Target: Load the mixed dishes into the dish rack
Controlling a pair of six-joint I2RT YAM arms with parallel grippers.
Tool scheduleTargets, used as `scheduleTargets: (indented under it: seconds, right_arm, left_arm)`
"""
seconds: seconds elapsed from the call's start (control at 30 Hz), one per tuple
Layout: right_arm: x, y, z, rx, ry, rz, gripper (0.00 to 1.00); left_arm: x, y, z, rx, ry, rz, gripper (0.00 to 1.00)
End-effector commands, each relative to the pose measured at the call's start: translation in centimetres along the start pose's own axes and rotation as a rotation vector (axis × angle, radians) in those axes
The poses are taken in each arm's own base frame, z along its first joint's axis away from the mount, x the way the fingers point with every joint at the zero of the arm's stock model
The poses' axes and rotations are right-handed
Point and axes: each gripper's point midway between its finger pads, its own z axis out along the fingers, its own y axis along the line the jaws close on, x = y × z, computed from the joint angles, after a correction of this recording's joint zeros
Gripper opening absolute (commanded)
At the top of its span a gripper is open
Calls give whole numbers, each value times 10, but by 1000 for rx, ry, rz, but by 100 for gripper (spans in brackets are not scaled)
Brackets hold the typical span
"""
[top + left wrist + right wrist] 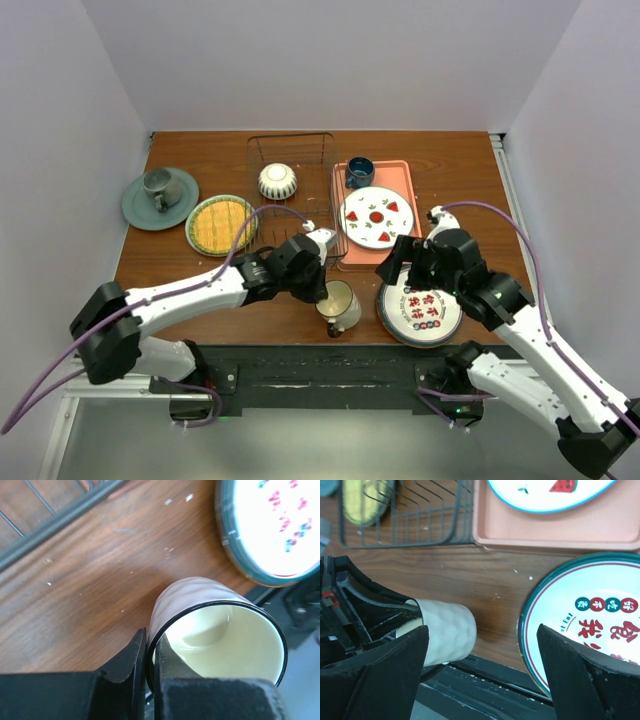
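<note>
My left gripper (322, 292) is shut on the rim of the cream mug (340, 306), near the table's front edge. In the left wrist view one finger (131, 666) is outside the mug (200, 600) and the other is inside. I cannot tell whether the mug touches the table. My right gripper (400, 268) is open and empty over the left edge of a teal-rimmed patterned plate (421, 311). The wire dish rack (318, 160) stands at the back with the cream bowl (277, 180) in it. The yellow textured plate (220, 224) lies left of the rack.
A pink tray (405, 180) right of the rack holds the strawberry plate (376, 217) and a dark blue cup (359, 172). A grey-green cup on a saucer (160, 197) sits far left. The right wrist view shows the mug (447, 630), teal-rimmed plate (585, 625) and rack (405, 520).
</note>
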Motion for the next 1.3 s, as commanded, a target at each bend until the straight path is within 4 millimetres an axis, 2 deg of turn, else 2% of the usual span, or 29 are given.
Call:
scheduleTargets:
  seconds: [0.0, 0.17, 0.33, 0.37, 0.43, 0.47, 0.5, 0.53, 0.57, 0.7, 0.73, 0.83, 0.87, 1.03, 1.27]
  right_arm:
    - [-27, 18, -27, -57, -82, -27, 97]
    - [-50, 32, -39, -85, -143, -52, 99]
    - [-79, 63, -62, -228, -261, -81, 99]
    - [-83, 66, -65, -243, -283, -84, 99]
    - [-87, 85, -69, -338, -295, -101, 99]
    - [-88, 92, -70, -370, -295, -104, 99]
    - [-89, 98, -70, -400, -293, -104, 99]
    - [-94, 107, -69, -441, -309, -105, 99]
    - [-91, 117, -71, -496, -289, -102, 99]
    - [-101, 156, -76, -691, -303, -93, 99]
    - [-100, 160, -68, -703, -275, -78, 99]
    - [-99, 171, -68, -766, -256, -91, 99]
    - [-98, 172, -65, -773, -248, -88, 99]
    - [-104, 173, -69, -761, -266, -63, 99]
    - [-110, 162, -79, -716, -323, -25, 99]
  left_arm:
    - [-83, -32, -52, 67, -302, 31, 0]
    - [-151, -38, -85, 5, -517, 47, 0]
    - [-212, -44, -118, 54, -681, -11, 0]
    - [-220, -48, -121, 84, -700, -18, 0]
    - [-237, -42, -131, 115, -734, -42, 0]
    - [-243, -49, -136, 175, -749, -41, 0]
    - [-249, -43, -139, 180, -767, -46, 0]
    - [-253, -45, -143, 196, -782, -41, 0]
    - [-259, -53, -150, 243, -816, -21, 0]
    - [-269, -59, -170, 310, -887, 7, 0]
    - [-271, -62, -180, 335, -922, 13, 0]
    - [-272, -73, -199, 421, -963, 35, 0]
    - [-269, -81, -206, 462, -962, 54, 0]
    - [-265, -91, -221, 528, -969, 59, 0]
    - [-265, -88, -233, 527, -1016, 38, 0]
